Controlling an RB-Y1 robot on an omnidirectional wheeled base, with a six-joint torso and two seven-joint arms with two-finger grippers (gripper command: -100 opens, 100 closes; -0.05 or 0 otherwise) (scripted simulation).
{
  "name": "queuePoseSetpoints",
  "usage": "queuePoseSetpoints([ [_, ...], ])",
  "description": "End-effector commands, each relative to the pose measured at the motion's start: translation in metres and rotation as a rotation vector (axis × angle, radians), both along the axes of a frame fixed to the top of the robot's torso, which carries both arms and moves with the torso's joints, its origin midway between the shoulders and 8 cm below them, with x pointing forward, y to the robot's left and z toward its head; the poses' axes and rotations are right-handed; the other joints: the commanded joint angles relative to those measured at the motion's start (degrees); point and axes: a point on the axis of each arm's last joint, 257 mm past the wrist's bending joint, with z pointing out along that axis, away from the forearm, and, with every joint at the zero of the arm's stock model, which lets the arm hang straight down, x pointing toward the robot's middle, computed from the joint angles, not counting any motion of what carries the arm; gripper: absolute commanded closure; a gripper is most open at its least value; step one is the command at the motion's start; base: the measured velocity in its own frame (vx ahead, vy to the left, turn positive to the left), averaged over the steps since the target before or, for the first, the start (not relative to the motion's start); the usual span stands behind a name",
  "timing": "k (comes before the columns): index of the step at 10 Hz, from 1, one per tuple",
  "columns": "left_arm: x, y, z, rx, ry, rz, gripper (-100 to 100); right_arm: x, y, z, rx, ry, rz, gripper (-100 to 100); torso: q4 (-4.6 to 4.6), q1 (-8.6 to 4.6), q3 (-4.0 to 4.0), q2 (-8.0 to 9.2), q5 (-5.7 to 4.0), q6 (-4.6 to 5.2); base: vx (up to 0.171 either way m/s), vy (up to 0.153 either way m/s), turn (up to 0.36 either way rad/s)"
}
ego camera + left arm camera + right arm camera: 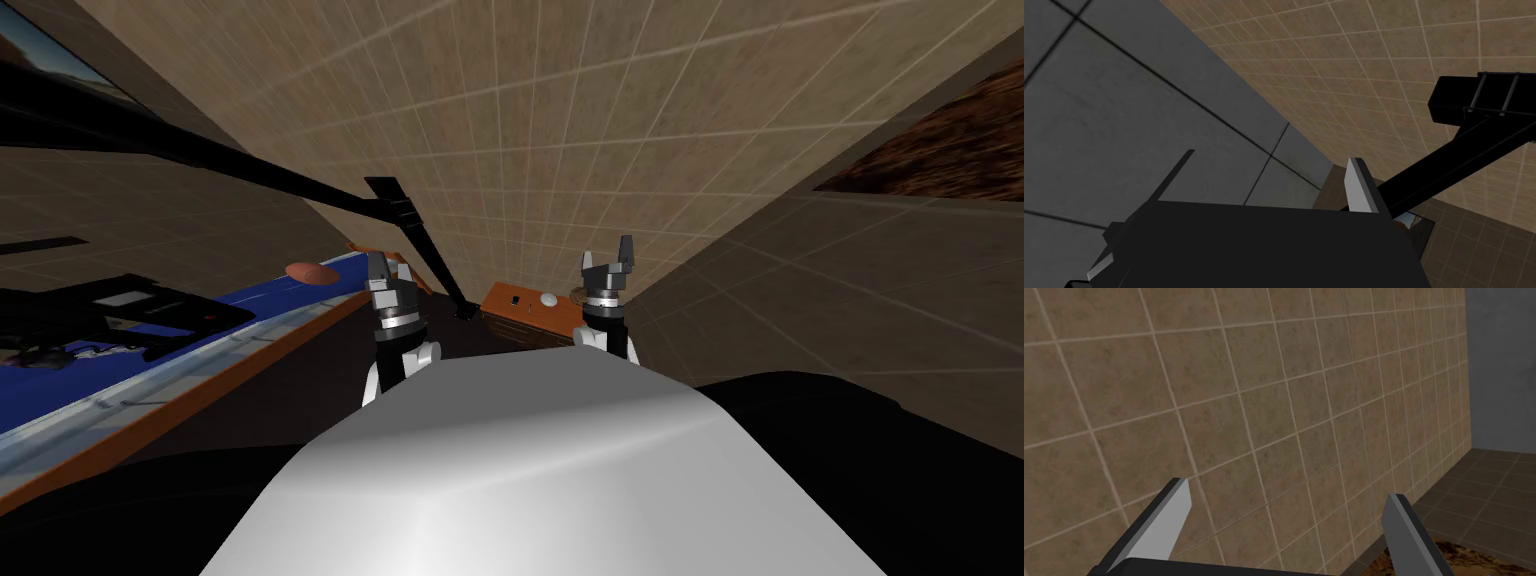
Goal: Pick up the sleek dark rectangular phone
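The phone (514,299) is a small dark rectangle lying flat on a low brown stand (525,322) against the tiled wall, ahead of me between my two arms. A small white round object (548,298) sits beside it on the same top. My left gripper (378,262) is raised to the left of the stand, open and empty; its wrist view has the left gripper (1269,180) before a grey panelled surface. My right gripper (608,256) is raised just right of the stand, also open and empty, and the right gripper (1284,508) faces the tan tiled wall.
A bed with a blue cover and an orange-brown frame (210,345) runs along my left, with black items (120,310) and a brown oval object (310,272) on it. A long black arm (420,240) slants down to the floor by the stand; the black arm (1449,160) passes close to my left fingers.
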Motion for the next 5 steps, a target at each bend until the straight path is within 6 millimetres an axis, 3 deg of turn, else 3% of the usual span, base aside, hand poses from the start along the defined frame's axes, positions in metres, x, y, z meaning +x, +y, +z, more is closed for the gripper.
queuePoseSetpoints([
  [1,0.000,0.000,0.000,0.000,0.000,0.000,0,0.005,0.013,-0.008,-0.029,0.021,0.040,-100,0.00,0.00,0.00,0.00,0.00,0.00,-0.045,0.006,0.126],
  [5,0.000,0.000,0.000,0.000,0.000,0.000,0,0.021,0.046,-0.046,-0.076,0.106,0.152,-100,0.09,0.19,0.22,0.39,0.04,-0.02,-0.107,0.044,0.186],
])
